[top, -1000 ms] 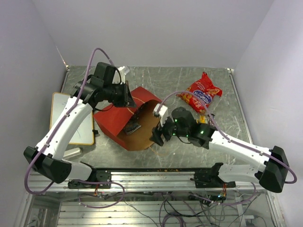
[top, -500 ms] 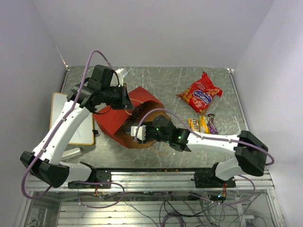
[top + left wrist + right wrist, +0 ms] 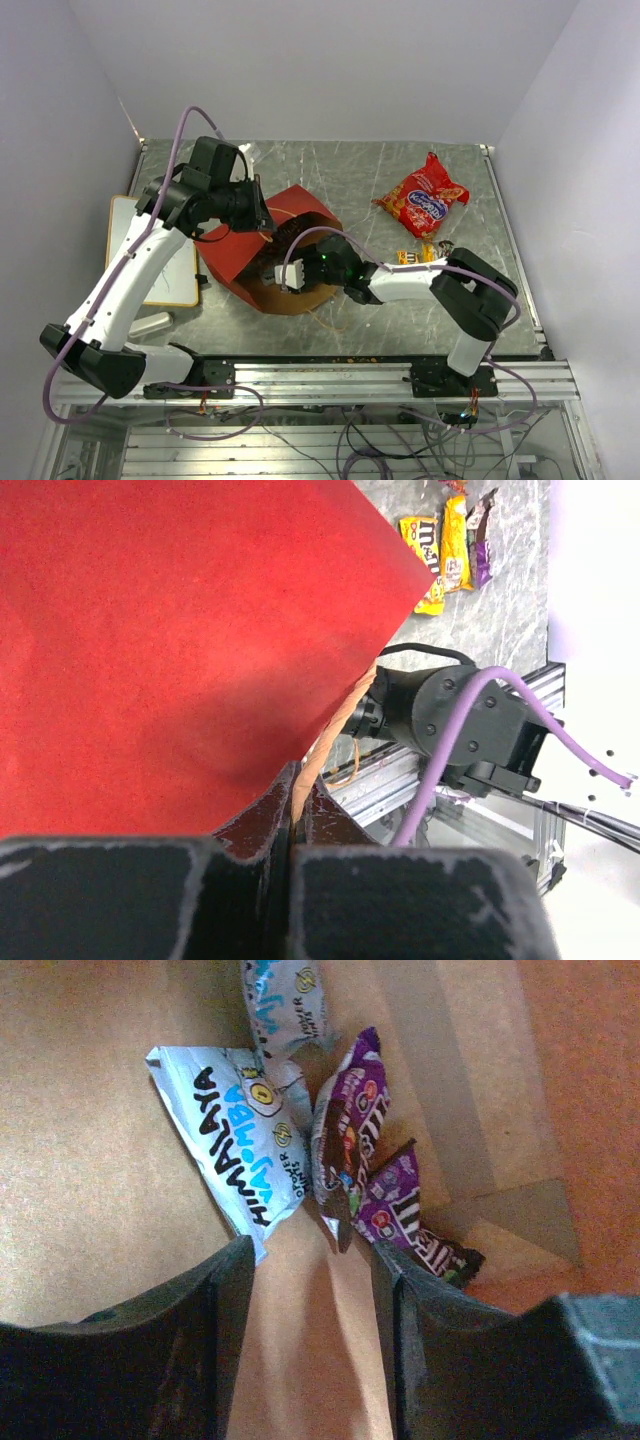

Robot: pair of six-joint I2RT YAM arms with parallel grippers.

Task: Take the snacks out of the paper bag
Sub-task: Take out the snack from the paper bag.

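Note:
The red paper bag (image 3: 238, 262) lies tilted on the table, mouth toward the near right; it also fills the left wrist view (image 3: 170, 630). My left gripper (image 3: 262, 222) is shut on the bag's twisted cord handle. My right gripper (image 3: 285, 275) is open inside the bag's mouth. Its fingers (image 3: 210, 1300) point at the brown inside, just short of two light-blue packets (image 3: 245, 1150) and two purple packets (image 3: 350, 1140). The red chip bag (image 3: 422, 197) lies outside at the far right. Yellow-orange and purple packets (image 3: 415, 257) lie near it, also in the left wrist view (image 3: 445, 550).
A yellow-framed whiteboard (image 3: 128, 235) lies at the left beside the bag, with a white eraser (image 3: 148, 322) near its front corner. The right arm's links (image 3: 470, 290) bend over the table at the front right. A metal rail (image 3: 330, 372) runs along the near edge.
My right gripper has moved left from in front of the bag's mouth to inside it, the arm folding over. My left gripper has kept its hold on the cord handle, shifting slightly.

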